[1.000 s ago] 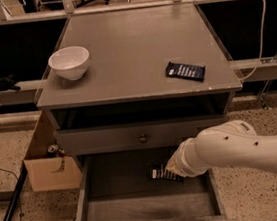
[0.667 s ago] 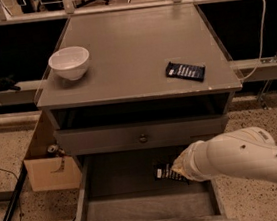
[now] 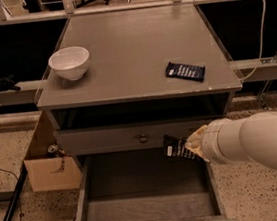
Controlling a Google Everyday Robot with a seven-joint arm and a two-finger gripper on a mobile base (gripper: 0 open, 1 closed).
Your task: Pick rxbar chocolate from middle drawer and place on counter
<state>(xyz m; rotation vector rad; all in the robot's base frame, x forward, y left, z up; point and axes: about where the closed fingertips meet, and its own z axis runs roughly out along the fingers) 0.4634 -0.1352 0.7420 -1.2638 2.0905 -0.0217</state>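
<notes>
The rxbar chocolate (image 3: 175,149), a small black-wrapped bar with white print, is held tilted in my gripper (image 3: 189,146). It hangs above the right rear of the open middle drawer (image 3: 86,189), level with the shallow drawer front above. The gripper is shut on the bar's right end, and my white arm (image 3: 253,141) reaches in from the right. The drawer's worn grey floor is bare. The grey counter (image 3: 130,43) lies above, at the cabinet's top.
A white bowl (image 3: 69,62) stands at the counter's left. A dark navy bar (image 3: 185,71) lies near its right front edge. The shallow drawer front with a round knob (image 3: 143,138) is shut. A cardboard box (image 3: 47,166) and cables are on the floor at left.
The gripper has risen from the drawer floor with the black bar in it and moved slightly right. The bar now hangs in front of the shallow drawer front.
</notes>
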